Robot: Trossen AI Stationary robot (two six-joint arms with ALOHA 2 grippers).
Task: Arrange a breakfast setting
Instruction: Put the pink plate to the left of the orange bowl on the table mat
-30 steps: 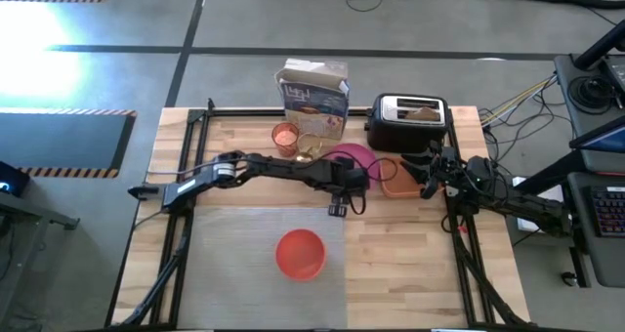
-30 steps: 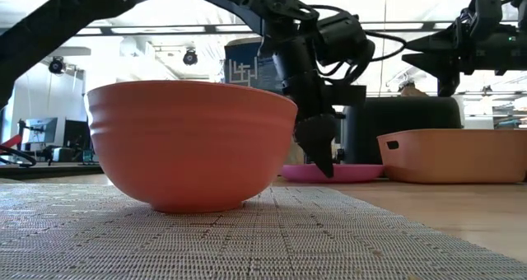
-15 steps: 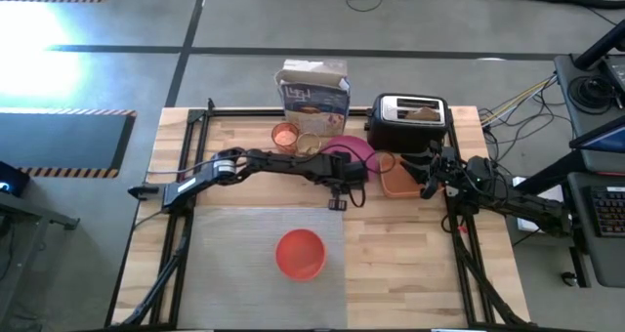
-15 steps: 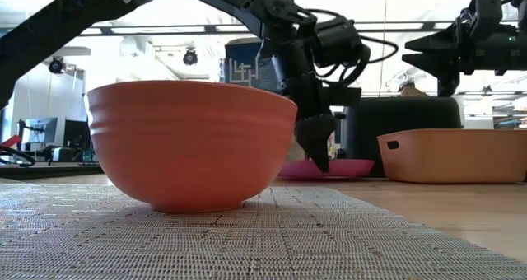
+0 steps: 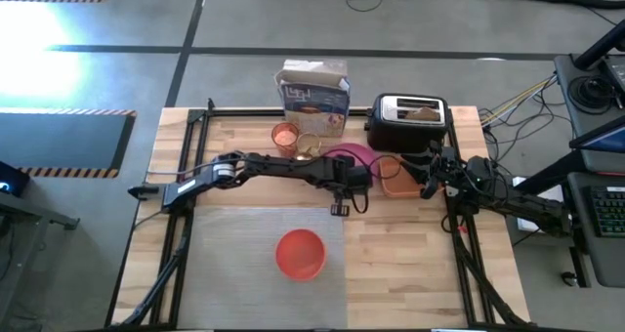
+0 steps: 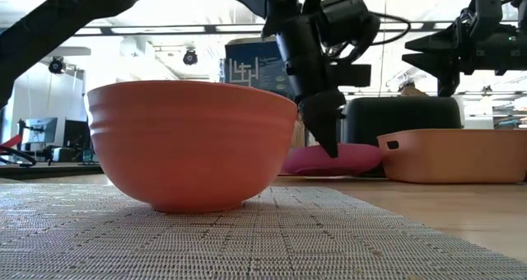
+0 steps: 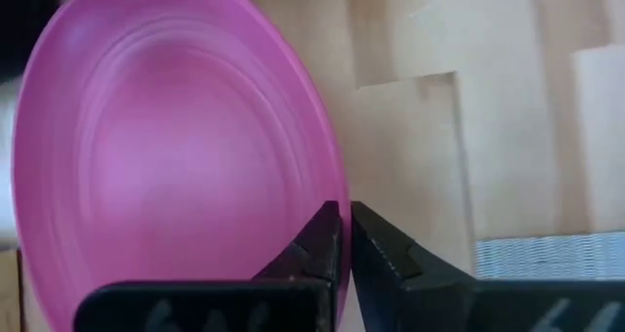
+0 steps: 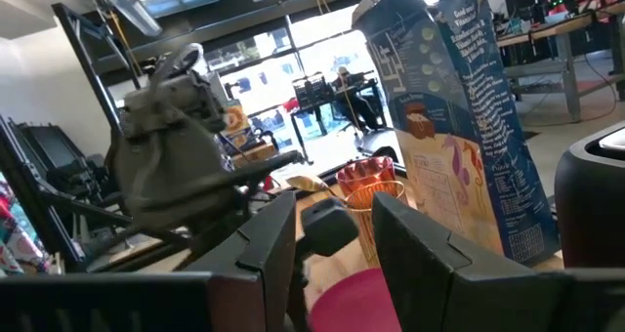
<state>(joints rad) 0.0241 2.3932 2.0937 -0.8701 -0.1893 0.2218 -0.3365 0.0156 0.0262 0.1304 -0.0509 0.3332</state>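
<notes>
A pale wooden tabletop [image 5: 410, 254] carries a grey woven rectangular placemat [image 5: 234, 273] at its near left, with a round orange bowl [image 5: 300, 253] on it. Just beyond the mat's far right corner, the left gripper [image 5: 339, 208] is clamped on the rim of the round pink plate [image 7: 166, 166], tilting it. The right gripper [image 5: 430, 187], fingers partly apart and empty, hovers beside a rectangular orange tray [image 5: 398, 179].

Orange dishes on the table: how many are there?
3. An orange bowl sits on the grey placemat near the front. A rectangular orange tray lies beside the toaster. A small orange cup stands by the cereal box. Others may be hidden behind the arms.
</notes>
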